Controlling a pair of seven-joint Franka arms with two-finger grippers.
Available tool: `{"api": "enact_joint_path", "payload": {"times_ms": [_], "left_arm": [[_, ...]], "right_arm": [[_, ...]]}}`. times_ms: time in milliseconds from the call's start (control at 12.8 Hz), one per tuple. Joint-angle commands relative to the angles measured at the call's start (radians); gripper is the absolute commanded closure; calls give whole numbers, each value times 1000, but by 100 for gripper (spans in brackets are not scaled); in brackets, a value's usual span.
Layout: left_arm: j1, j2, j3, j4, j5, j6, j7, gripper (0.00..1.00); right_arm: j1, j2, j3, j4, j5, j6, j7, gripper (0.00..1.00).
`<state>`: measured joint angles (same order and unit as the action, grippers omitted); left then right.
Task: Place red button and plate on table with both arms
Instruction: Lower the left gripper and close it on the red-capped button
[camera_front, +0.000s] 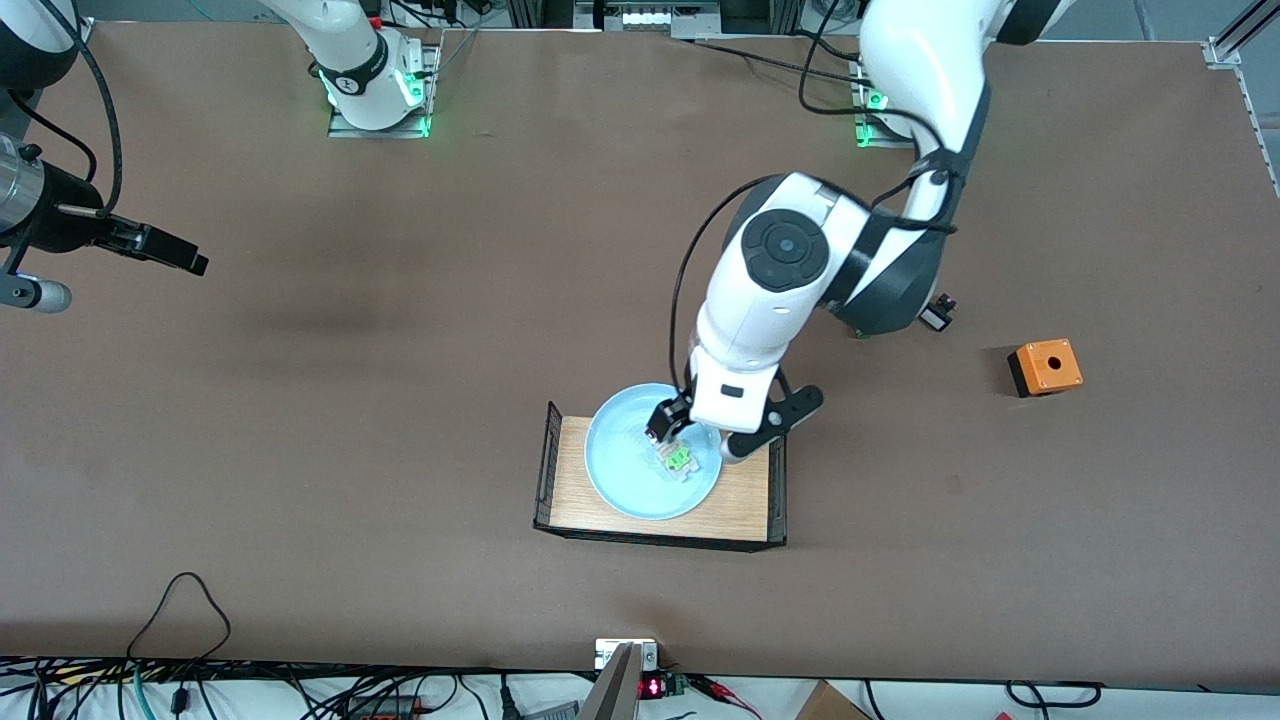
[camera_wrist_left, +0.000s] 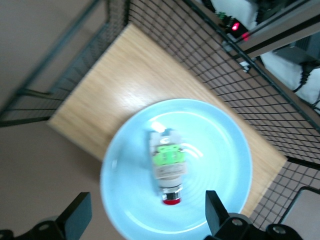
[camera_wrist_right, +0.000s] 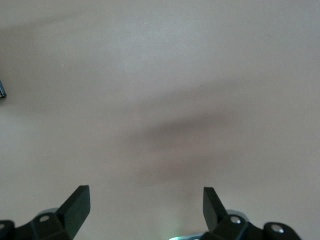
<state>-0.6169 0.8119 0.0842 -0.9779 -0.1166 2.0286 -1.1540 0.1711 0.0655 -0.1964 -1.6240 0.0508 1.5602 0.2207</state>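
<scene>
Step in hand: the approach to the first pick. The left tool (camera_front: 690, 432) hangs well above the plate (camera_front: 620, 480), its fingers (camera_wrist_left: 75, 217) spread wide with nothing between them, 1 to each side of the red button (camera_wrist_left: 167, 167) in the left wrist view.
Red button: lies on its side in the plate's middle, red cap at 1 end, green block at mid-body, no finger touching it.
Plate: pale blue, sits on the light-wood platform (camera_front: 745, 495) with black mesh ends, which stands on the desk (camera_front: 400, 400) toward the front camera's edge.
Right tool: the right tool (camera_front: 165, 248) waits over bare desk at the right arm's end, jaws wide, holding nothing.
Next move, as I judge it: the left tool needs to drop a little more, centre on the button's body and close across it, then lift it off the plate. The button is small and rounded, so it may roll or slip if caught near the cap. The plate remains for the right arm.
Progress: neither thing is on the desk yet.
Count: 2 arms, 1 plate, 1 red button, 1 platform, 1 orange box (camera_front: 1045, 367) with a hole on top, 1 small black-and-white switch (camera_front: 937, 316).
</scene>
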Motion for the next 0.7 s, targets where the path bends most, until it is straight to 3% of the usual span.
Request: {"api": "enact_joint_path", "payload": {"times_ms": [0, 311, 545, 623], "left_arm": [[-30, 76, 34, 70, -12, 25, -13, 0], [-73, 110, 74, 70, -11, 47, -13, 0], [-78, 125, 91, 70, -11, 87, -16, 1], [-78, 127, 98, 70, -11, 97, -16, 2]], "right_arm": [[4, -16, 11, -13, -49, 6, -18, 0], [-22, -18, 14, -19, -60, 32, -102, 0], [-139, -16, 113, -23, -58, 37, -121, 0], [-140, -18, 117, -23, -58, 37, -119, 0]]}}
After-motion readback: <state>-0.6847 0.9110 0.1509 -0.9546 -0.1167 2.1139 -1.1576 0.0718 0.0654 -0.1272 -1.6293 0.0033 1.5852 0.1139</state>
